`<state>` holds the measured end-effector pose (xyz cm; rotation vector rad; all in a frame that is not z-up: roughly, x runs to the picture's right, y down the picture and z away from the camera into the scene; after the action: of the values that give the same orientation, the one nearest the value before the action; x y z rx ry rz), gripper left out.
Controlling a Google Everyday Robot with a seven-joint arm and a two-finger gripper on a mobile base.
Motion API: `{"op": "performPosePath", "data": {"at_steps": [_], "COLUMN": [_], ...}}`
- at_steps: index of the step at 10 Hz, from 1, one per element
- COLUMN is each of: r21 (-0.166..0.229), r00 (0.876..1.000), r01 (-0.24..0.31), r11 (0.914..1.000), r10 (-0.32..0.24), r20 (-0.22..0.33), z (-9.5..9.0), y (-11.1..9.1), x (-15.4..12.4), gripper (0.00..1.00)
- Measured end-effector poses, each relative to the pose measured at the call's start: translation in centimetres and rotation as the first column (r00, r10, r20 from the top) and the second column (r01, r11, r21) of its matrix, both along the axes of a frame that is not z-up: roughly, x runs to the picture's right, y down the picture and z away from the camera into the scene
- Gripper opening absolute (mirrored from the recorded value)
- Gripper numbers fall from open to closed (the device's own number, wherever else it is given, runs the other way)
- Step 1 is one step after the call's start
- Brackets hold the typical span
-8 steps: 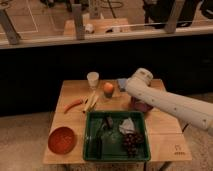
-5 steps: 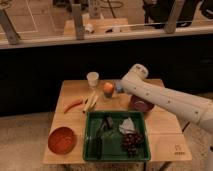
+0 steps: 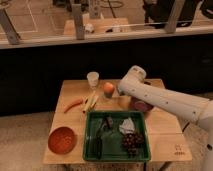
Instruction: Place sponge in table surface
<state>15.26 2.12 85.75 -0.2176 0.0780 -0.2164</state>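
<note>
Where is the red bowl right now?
In the camera view, the red bowl sits at the front-left corner of the table, left of the green tray. The gripper is beside the orange fruit.

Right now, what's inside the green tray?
Dark grapes, a pale crumpled thing and dark items I cannot identify. Whatever lies beneath them in the tray is hidden. The hand is behind it, near the orange.

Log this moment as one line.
gripper: over table, beside orange fruit | sponge: not seen | tray: in front of arm, holds grapes
</note>
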Motion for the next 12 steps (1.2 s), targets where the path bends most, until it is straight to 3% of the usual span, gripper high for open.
{"op": "performPosePath", "data": {"at_steps": [3,10,12], "r21": [-0.029,-0.092,-0.109], "r00": [0.999,0.999,0.999], "r01": [-0.029,-0.038,-0.050], "r11": [0.9992,0.9950,0.9928], "r10": [0.028,0.037,0.050], "r20": [-0.025,-0.014,-0.005], "z": [0.9,2.7,3.0], "y": [1.8,4.1,4.4], "x": [1.1,0.3,0.1], "gripper": [0.00,0.01,0.18]}}
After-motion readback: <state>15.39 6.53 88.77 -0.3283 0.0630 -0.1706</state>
